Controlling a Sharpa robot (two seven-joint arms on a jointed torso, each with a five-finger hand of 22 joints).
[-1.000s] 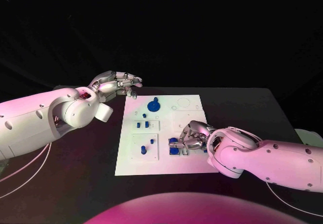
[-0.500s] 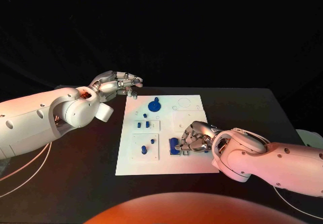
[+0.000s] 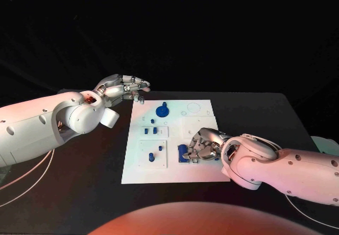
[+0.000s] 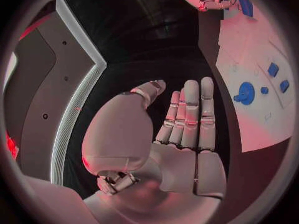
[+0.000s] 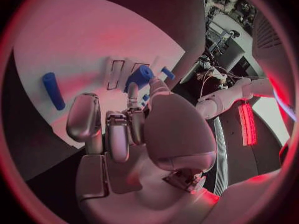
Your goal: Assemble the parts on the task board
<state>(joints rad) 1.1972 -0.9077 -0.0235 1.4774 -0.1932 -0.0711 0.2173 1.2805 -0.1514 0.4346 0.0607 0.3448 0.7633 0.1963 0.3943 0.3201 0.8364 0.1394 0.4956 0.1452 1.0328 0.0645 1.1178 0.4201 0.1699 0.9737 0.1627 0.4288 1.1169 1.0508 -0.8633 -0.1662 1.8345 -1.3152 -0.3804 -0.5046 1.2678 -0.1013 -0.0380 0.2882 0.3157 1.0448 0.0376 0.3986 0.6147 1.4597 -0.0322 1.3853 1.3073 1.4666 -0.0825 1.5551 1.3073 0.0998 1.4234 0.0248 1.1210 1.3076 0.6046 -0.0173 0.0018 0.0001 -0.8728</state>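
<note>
task board [image 3: 201, 169] sits in the middle of the black table [image 3: 275, 117], a white plate running from near to far. on its far end there's a round blue part [image 3: 161, 110] with a little stem. closer in on the left side are a couple of small blue parts [image 3: 150, 130] in a slotted panel, and nearer still a blue peg [image 3: 150, 157] in a square panel.

right hand [image 3: 201, 146] is down on the near right part of the board, fingertips just touching the edge of a blue cylinder part [image 5: 139, 77], so it's not gripping that. a loose blue rod [image 5: 53, 90] lies flat on the board well apart from the hand, you can see it in the right wrist view.

left hand [image 3: 124, 88] hovers above the table just off the board's far left corner. in the left wrist view its fingers [image 4: 190, 115] are straight and side by side with nothing in them.
</note>
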